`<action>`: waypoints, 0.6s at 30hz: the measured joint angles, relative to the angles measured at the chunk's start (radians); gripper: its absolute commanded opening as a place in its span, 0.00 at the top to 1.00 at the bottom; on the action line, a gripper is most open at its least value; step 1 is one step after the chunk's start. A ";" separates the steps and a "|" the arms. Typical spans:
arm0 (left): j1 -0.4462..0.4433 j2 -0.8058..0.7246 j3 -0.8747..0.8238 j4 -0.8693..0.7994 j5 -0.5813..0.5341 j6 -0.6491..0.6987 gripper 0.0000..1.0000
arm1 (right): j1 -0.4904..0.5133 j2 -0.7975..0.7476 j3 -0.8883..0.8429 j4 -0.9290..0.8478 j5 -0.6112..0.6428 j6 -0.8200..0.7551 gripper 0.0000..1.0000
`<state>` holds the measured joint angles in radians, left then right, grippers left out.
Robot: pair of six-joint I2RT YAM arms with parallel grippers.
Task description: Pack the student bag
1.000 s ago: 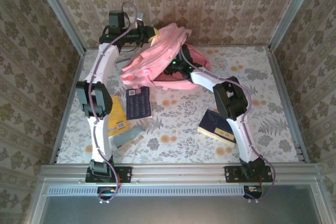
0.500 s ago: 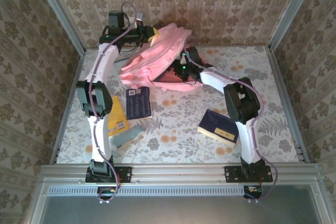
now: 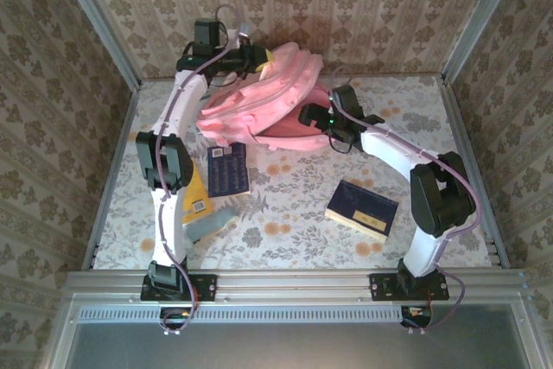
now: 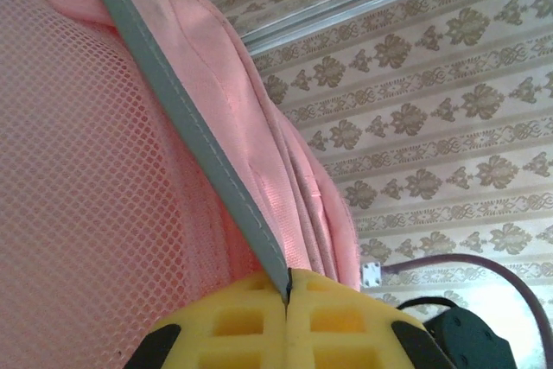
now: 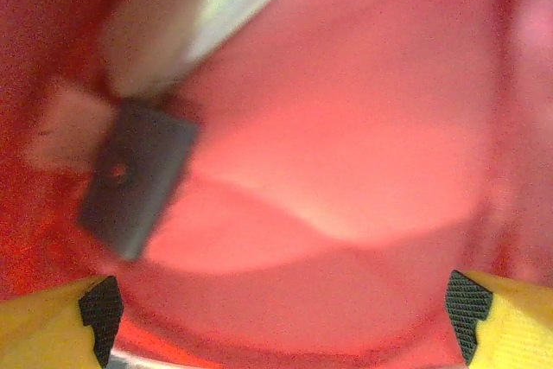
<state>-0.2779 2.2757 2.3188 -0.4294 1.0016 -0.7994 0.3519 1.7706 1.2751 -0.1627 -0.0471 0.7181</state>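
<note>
Pink mesh student bag (image 4: 104, 196) | L tool (image 4: 288, 289) grips it | R tool (image 5: 285, 310) wide, empty

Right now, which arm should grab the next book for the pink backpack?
Right. The right end effector is open and empty at the mouth of the pink fabric backpack, with the dark blue rectangular book on its side. The left end effector is shut on the backpack's grey trim, holding it up.

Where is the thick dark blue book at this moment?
Top view: the thick dark blue book lies on the table, right of centre, nearer than the student bag, beside the right arm.
</note>
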 measured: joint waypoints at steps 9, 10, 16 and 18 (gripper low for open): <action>-0.023 0.022 0.013 -0.044 -0.004 0.046 1.00 | -0.152 0.069 0.012 -0.106 0.126 0.037 0.06; -0.023 0.022 0.013 -0.046 -0.004 0.048 1.00 | -0.164 0.089 0.035 -0.111 0.127 0.040 0.08; -0.023 0.035 0.047 -0.049 -0.005 0.051 1.00 | -0.201 0.275 0.209 -0.114 0.038 0.049 0.32; -0.024 0.043 0.057 -0.050 -0.006 0.051 1.00 | -0.201 0.307 0.214 -0.109 0.014 0.064 0.39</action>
<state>-0.3019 2.3184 2.3760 -0.4793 0.9958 -0.7483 0.1509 2.0777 1.4895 -0.2718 -0.0334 0.7826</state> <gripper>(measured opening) 0.052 0.661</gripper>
